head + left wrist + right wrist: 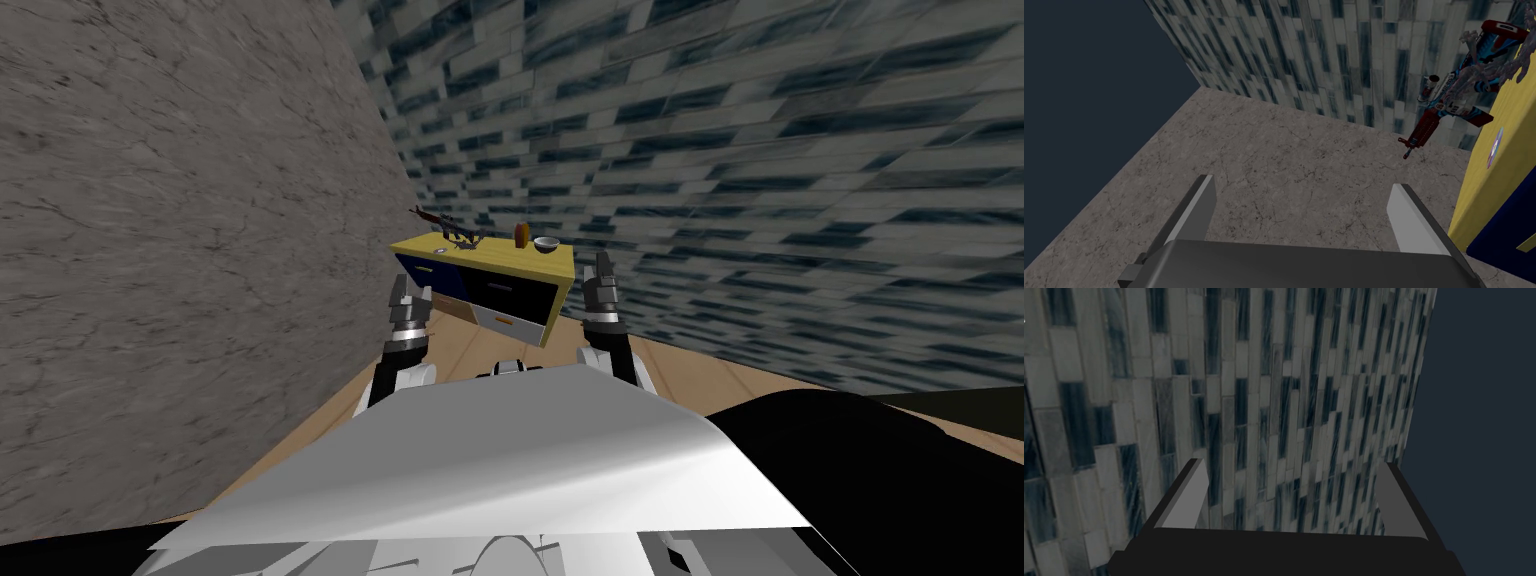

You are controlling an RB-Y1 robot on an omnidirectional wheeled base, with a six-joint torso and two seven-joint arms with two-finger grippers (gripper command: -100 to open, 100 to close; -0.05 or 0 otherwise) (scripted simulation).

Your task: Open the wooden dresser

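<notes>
The dresser [515,295] has a yellow wooden top and dark blue, black and white fronts. It stands on the light wooden floor [690,375] in the corner of the room, with its back to the blue-grey tiled wall [750,150] and one end near the grey stone wall [150,250]. The white front has a small orange handle.

On its top lie a dark toy rifle [447,228], a small brown jar [521,235] and a grey round bowl [545,244]. The rifle is at the end near the stone wall, and the jar and the bowl stand close together toward the other end.

Both arms are raised in front of me. The left pincer [410,290] is before the dresser's left end, and the right pincer [602,262] is just beside its right end.

In the left wrist view the left pincer [1302,182] is wide open and holds nothing. The dresser's yellow top [1484,200] and the red and blue rifle [1459,100] are beyond one finger, outside the gap.

The right pincer [1294,463] is also wide open and empty. I cannot tell how far the pincers are from the dresser.
</notes>
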